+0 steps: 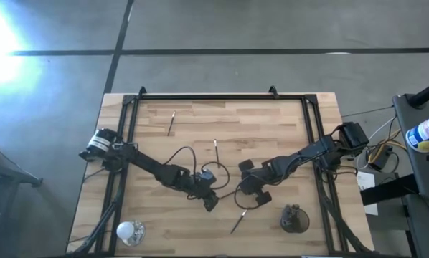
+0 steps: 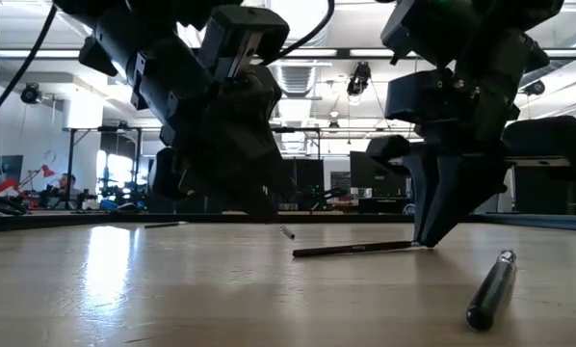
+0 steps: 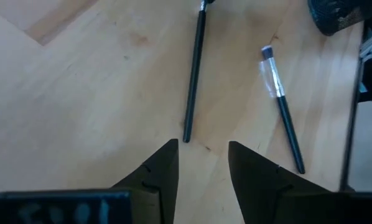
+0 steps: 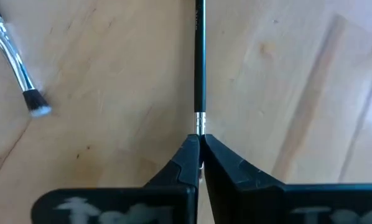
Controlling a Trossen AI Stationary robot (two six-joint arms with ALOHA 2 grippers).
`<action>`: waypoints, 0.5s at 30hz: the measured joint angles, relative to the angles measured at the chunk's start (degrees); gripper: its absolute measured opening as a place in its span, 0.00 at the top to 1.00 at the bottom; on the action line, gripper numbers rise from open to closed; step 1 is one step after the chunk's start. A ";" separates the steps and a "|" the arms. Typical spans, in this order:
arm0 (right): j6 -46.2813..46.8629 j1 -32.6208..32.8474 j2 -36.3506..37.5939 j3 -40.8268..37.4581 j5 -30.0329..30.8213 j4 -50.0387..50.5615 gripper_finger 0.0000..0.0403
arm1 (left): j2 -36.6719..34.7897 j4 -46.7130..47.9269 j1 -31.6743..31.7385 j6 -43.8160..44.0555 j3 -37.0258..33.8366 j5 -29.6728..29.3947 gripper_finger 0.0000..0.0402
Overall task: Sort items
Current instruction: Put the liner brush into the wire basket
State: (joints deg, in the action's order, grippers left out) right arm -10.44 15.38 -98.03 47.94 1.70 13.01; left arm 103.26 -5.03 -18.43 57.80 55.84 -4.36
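A slim black stick with a silver ferrule lies on the table between my two grippers. My right gripper is shut on its ferrule end; in the high view this gripper is at mid-table. My left gripper is open, its fingertips just short of the stick's other end and not touching it; from above it sits left of the right gripper. Loose on the wood lie a brush with a clear sleeve near the front edge, and two farther back. My right gripper pinches the black stick at its silver ferrule, close to that end, between the two fingertips. The fingers slant down from above and point along the stick. The stick's length rests on the table.
A dark round cup stands near the front right of the table and a shiny silver cup near the front left. A black rail frame borders the table. Two loose brushes lie on the far half.
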 joint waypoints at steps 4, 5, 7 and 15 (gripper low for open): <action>-0.56 0.16 2.03 0.42 0.18 -0.25 0.98 | 0.02 0.85 0.51 -1.08 0.46 0.55 0.67; -0.67 0.17 2.37 0.53 0.18 -0.26 0.98 | 0.02 0.83 0.67 -1.29 0.49 0.84 0.67; -0.77 0.22 2.77 0.83 0.16 -0.24 0.98 | 0.02 0.94 0.99 -1.39 0.49 1.58 0.67; -3.24 0.79 3.00 3.68 0.56 0.11 0.98 | 0.02 0.51 1.50 -2.71 0.49 5.00 0.67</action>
State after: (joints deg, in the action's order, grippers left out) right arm -13.68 16.17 -95.02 51.62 2.26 13.12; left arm 103.28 -4.51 -16.93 55.09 56.34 0.64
